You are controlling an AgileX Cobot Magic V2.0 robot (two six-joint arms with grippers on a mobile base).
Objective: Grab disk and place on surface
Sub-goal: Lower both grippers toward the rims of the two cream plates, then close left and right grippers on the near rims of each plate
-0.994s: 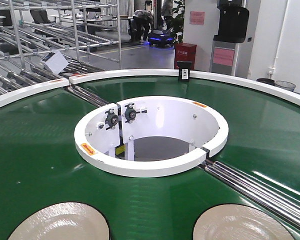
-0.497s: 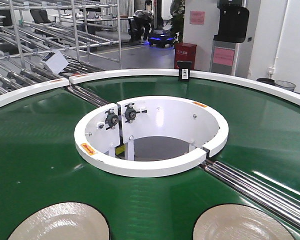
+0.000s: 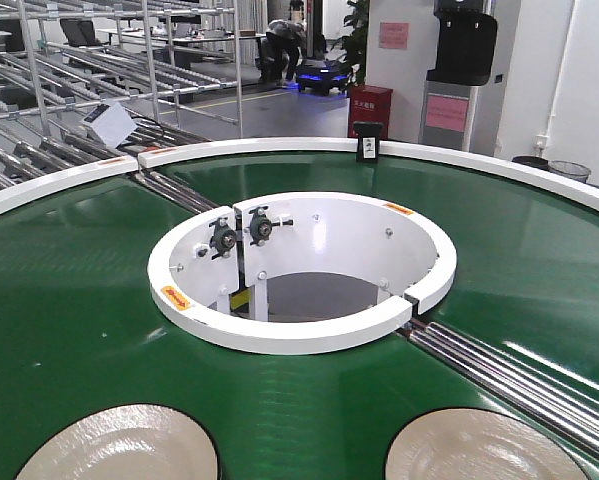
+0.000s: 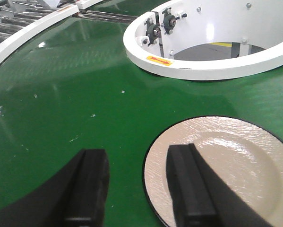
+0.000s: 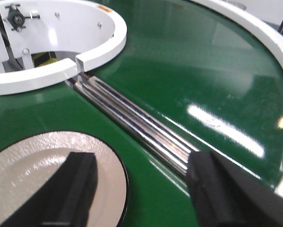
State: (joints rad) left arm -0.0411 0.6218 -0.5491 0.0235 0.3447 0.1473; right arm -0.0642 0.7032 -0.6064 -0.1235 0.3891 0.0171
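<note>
Two cream disks with black rims lie on the green belt at the near edge of the front view, a left disk and a right disk. In the left wrist view my left gripper is open, low over the belt. Its right finger is above the left disk and its left finger is above bare belt, so the rim lies between them. My right gripper is open too, straddling the right disk's right rim. The surface is in view. Neither gripper shows in the front view.
The green belt runs round a raised white inner ring with an open hole. Steel rollers cross the belt at the right, close to my right gripper's outer finger. A white outer rim with a small black box bounds the far side.
</note>
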